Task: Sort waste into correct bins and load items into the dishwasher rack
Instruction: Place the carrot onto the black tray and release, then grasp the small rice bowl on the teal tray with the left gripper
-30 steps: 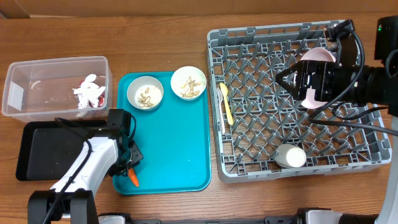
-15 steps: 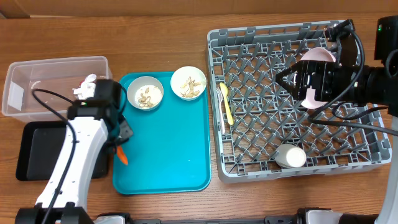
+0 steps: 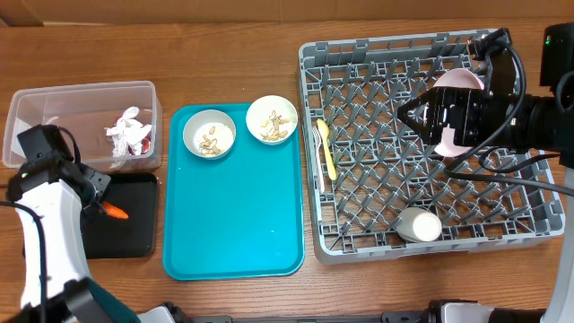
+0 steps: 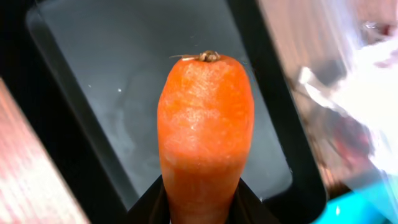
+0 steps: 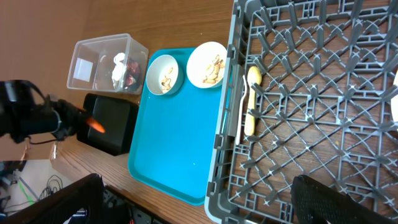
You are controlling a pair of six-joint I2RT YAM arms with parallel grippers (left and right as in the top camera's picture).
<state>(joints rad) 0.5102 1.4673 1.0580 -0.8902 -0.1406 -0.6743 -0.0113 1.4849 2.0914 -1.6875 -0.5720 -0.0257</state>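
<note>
**Overhead.** Left hand [image 3: 104, 207] was clamped on the carrot [image 3: 115, 213], which sat over the black tray [image 3: 134, 238], near its middle. The carrot was clear of the tray floor. The clear tub [image 3: 54, 117], just behind the tray on the tabletop [image 3: 224, 54], held the white paper [image 3: 124, 128] and the red wrapper [image 3: 141, 149] at its right end. On the teal tray [image 3: 238, 220] stood two bowls [image 3: 209, 135], side by side, each with nut scraps [image 3: 272, 124] in it. Pale yellow cutlery [image 3: 328, 152] lay at the left side of the rack [image 3: 377, 206]. Right hand [image 3: 411, 113] was over the rack, with the plate [image 3: 457, 79] standing on edge directly behind it. Its state was not readable from this view.

**Left wrist.** The carrot filled the centre of the frame, stem end away from the camera. Two dark fingers [image 4: 148, 206] pinched its near end from either side. Below it was the black tray's floor. The tub was a blur at right.

**Right wrist.** Two dark finger shapes [image 5: 339, 198] sat at the lower corners, spread wide, with nothing between them. The plate showed only as a sliver at the right edge. The rack, teal tray, bowls and tub were visible beyond, and the carrot was an orange spot over the black tray.
</note>
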